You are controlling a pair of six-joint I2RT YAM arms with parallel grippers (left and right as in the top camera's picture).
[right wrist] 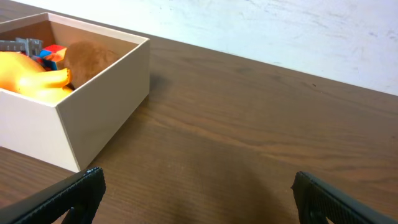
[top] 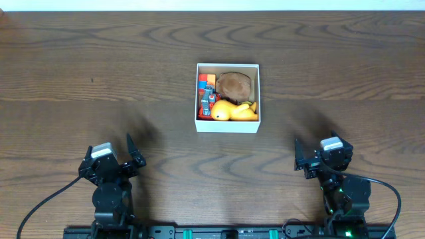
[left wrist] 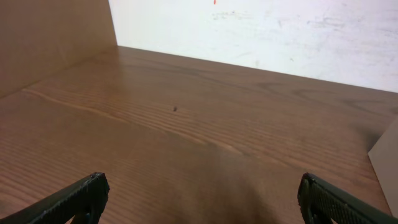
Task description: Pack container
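Overhead, the container (top: 227,126) sits mid-way across the table (top: 99,66) holding a yellow duck (top: 229,110), brown ball (top: 234,84) and blocks (top: 206,83), while the left gripper (left wrist: 199,193) and right gripper (right wrist: 199,186) rest well apart from it, fingers spread and empty, probably because packing is finished.

**A robot test bench in a lab-like room**

This looks like a robotics lab or test station, not a home. A wide table (top: 80,79) with a dark wood-grain top fills the overhead view. At its near edge a left arm (top: 109,189) and a right arm (top: 339,176) stand on a black rail (top: 159,233) with small green lights. Black cables (top: 46,199) loop away from the arms' wrists. The one prop on the table is a white-walled container (top: 228,124) of small toys. In the wrist views a plain, scuffed white wall (left wrist: 280,31) stands behind the table, with a tan board panel (left wrist: 50,43) upright at one side.
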